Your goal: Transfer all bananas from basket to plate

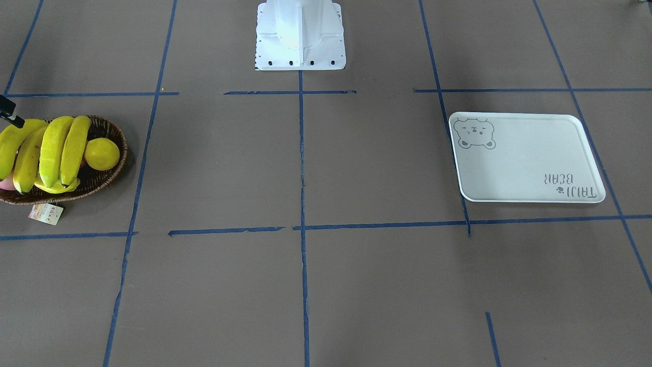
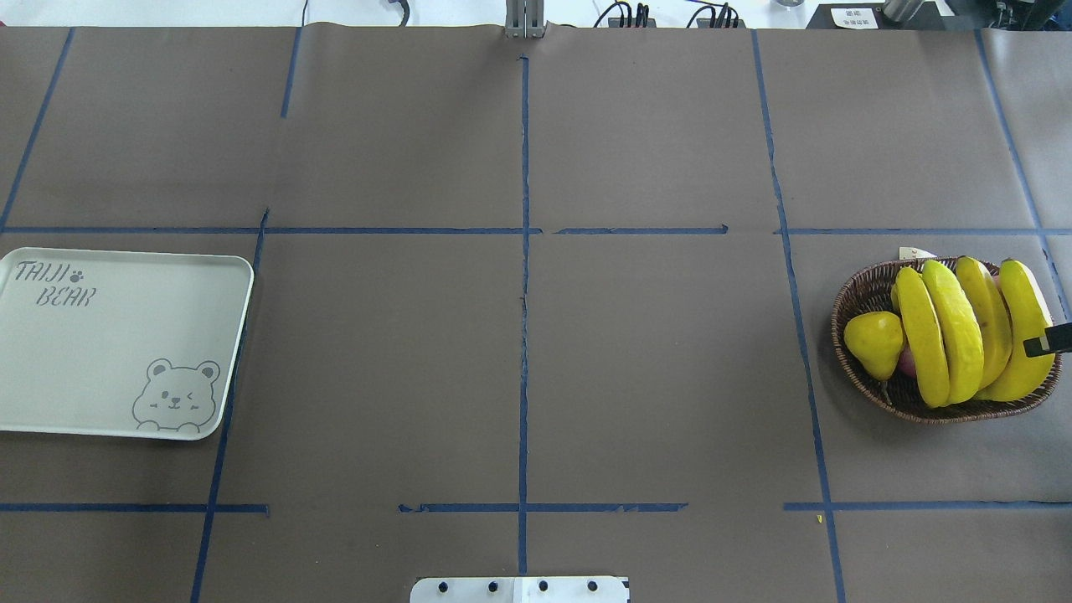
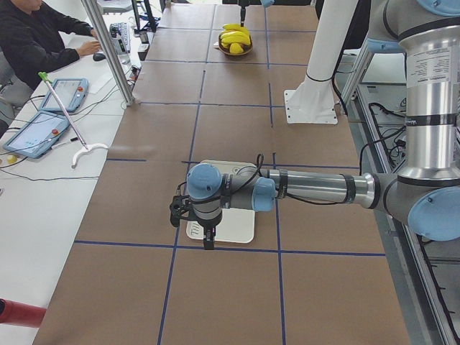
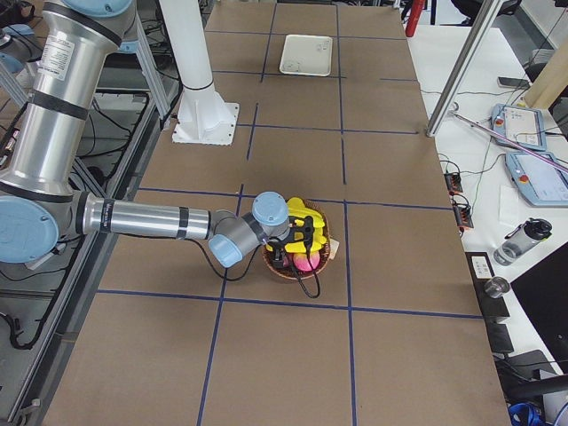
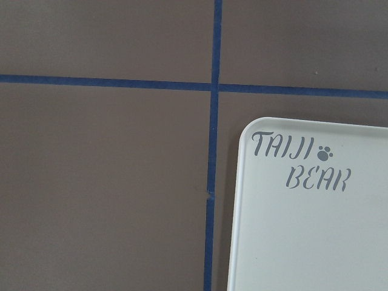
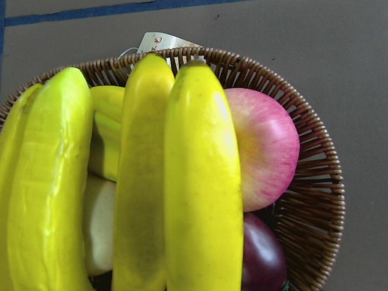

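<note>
Left edge of your view: basket (image 1: pixel 116 131), cut by the frame, with four bananas (image 1: pixel 53 150) side by side across it. A round yellow fruit (image 1: pixel 102 153) touches the innermost one. Paper tag (image 1: pixel 46 213) lies on the bench (image 1: pixel 305 285) just in front of the rim. Black tip of the right gripper (image 1: pixel 9 113) sits at the outermost banana's far end; you can't read how its jaws stand. Plate (image 1: pixel 530 158) is well apart, on your right. White robot base (image 1: pixel 300 35) top centre

Pink apple (image 6: pixel 267 145) beside dark purple fruit (image 6: pixel 260 257); yellow pear (image 2: pixel 873 339) nearby; blue tape grid (image 1: pixel 301 153) on brown table (image 1: pixel 382 280).
</note>
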Tool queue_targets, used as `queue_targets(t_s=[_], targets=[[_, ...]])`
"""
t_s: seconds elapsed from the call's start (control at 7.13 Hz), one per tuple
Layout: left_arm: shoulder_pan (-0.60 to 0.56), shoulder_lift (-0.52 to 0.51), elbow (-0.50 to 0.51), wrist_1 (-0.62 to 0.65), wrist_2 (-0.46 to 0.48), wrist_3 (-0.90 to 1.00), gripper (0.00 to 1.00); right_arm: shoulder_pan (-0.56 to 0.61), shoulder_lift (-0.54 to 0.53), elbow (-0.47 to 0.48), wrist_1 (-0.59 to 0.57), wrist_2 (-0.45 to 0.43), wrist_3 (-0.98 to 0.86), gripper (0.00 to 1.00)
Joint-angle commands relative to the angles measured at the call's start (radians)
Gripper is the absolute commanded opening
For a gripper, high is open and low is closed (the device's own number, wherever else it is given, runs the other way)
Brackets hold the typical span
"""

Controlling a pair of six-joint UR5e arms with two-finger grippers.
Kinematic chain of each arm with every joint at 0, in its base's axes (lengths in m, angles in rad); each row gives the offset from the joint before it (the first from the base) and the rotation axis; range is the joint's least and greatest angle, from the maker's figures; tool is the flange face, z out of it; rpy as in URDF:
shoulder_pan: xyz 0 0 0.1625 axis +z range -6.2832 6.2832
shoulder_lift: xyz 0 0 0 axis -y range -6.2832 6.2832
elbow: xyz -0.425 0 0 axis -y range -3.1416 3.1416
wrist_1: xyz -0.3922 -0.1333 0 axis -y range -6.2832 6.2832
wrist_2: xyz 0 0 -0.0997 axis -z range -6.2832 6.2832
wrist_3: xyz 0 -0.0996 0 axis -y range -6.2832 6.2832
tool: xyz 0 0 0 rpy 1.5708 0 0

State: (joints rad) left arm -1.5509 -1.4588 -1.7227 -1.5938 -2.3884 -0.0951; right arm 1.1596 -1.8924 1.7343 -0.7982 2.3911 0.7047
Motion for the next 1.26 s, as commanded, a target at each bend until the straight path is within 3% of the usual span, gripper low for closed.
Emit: queue_targets(t_s=[0.0, 0.42, 0.56, 0.7, 0.84, 1.12], targets=[[0.000, 0.000, 0.000, -0.002, 0.000, 0.000, 1.00, -0.015, 0.001, -0.004, 0.001, 0.000, -0.001, 0.98], [0.000, 0.000, 0.000, -0.002, 0.000, 0.002, 1.00, -0.023, 0.044, -0.042, 0.002, 0.002, -0.001, 0.98], [0.000, 0.000, 0.000, -0.002, 0.000, 0.002, 1.00, -0.023, 0.044, -0.042, 0.004, 0.002, -0.001, 0.86], [0.000, 0.002, 0.000, -0.002, 0.000, 0.003, 1.00, -0.021, 0.044, -0.042, 0.007, 0.003, -0.002, 0.41], [-0.005, 0.002, 0.000, 0.000, 0.000, 0.002, 1.00, -0.020, 0.038, -0.042, 0.019, 0.005, -0.004, 0.04], [-0.012, 0.000, 0.000, -0.002, 0.000, 0.002, 1.00, -0.015, 0.029, -0.033, 0.043, 0.019, -0.005, 0.00]])
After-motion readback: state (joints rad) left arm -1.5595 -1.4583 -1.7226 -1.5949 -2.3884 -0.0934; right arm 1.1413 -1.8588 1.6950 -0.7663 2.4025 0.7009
